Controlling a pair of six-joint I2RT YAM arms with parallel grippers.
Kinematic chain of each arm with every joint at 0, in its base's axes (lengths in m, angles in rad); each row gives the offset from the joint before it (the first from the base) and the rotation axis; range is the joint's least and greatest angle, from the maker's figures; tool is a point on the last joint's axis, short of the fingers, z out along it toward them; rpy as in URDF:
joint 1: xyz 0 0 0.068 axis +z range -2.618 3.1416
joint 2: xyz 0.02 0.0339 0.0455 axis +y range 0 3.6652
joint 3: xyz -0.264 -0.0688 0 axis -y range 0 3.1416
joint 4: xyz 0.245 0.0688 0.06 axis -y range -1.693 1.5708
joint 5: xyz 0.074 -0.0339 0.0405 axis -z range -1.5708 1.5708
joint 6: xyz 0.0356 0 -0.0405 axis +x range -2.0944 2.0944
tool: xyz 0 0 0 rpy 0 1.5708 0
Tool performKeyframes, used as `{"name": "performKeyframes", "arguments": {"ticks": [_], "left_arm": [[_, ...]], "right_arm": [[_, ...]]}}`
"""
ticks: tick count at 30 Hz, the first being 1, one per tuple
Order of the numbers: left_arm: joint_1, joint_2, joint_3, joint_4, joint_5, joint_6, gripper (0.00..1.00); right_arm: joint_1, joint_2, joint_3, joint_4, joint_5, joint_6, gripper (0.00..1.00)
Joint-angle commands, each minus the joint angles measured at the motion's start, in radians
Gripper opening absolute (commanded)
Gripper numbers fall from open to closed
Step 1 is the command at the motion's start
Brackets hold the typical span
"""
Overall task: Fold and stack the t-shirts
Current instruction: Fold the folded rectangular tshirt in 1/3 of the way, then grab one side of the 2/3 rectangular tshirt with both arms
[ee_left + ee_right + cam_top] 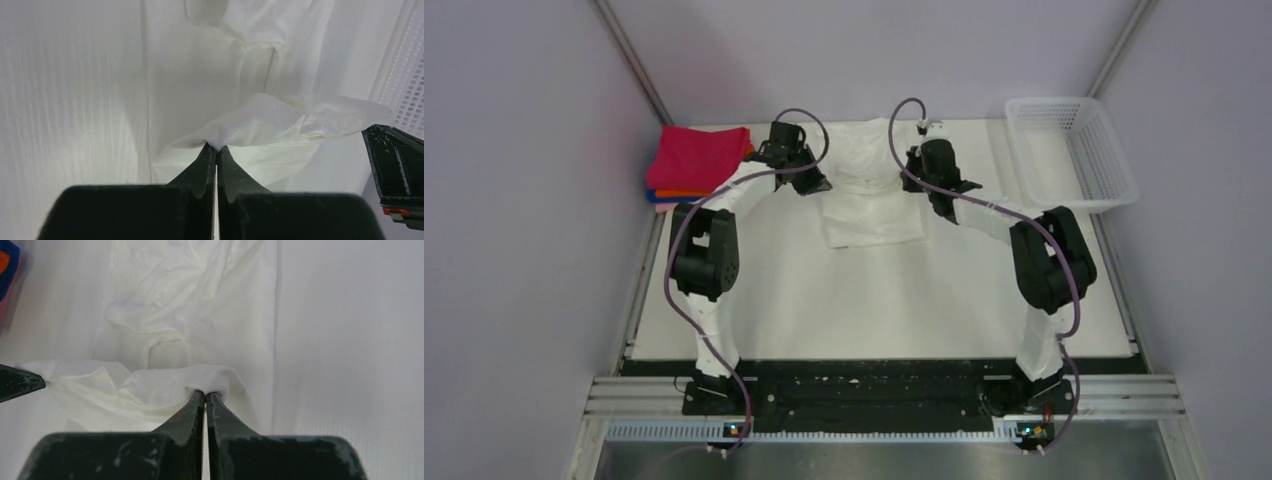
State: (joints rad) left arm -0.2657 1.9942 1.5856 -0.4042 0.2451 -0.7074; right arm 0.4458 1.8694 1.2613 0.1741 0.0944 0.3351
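At the far middle of the desk (pixel 874 300) the white t-shirt (pixel 872 190) (pixel 280 120) (pixel 190 300) lies wrinkled, collar toward the far edge. Its body is partly doubled over. The left hand (pixel 820 182) (pixel 216 148) is at the shirt's left side, its fingers pressed together on a raised fold of the white cloth. The right hand (pixel 916 170) (pixel 205 391) is at the shirt's right side, likewise pinching a lifted ridge of the fabric between closed fingers. A stack of folded shirts (pixel 699 160) sits at the far left corner, magenta on top with orange, blue and pink edges below. A white mesh basket (pixel 1104 160) stands at the far right.
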Motion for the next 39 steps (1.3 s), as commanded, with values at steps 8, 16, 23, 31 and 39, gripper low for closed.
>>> {"name": "performKeyframes", "arguments": {"ticks": [8, 16, 23, 31, 39], "left_arm": [[0.042, 0.217, 0.275, -0.044, 0.061, 0.043, 0.34], [0.047, 0.121, 0.299, -0.088, -0.005, 0.073, 0.99], [0.027, -0.121, -0.049, -0.062, 0.03, 0.064, 0.99], [-0.04, -0.26, -0.423, 0.05, 0.078, -0.019, 0.98], [-0.064, -0.185, -0.461, 0.09, 0.046, -0.059, 0.73]], "right_arm": [[-0.06, 0.22, 0.245, -0.02, -0.063, -0.006, 0.27], [-0.064, 0.136, 0.203, -0.014, -0.031, 0.008, 0.99], [-0.062, -0.097, -0.093, -0.045, -0.046, 0.085, 0.99], [-0.063, -0.261, -0.365, -0.083, -0.122, 0.217, 0.99], [-0.063, -0.227, -0.372, -0.109, -0.131, 0.253, 0.89]]}}
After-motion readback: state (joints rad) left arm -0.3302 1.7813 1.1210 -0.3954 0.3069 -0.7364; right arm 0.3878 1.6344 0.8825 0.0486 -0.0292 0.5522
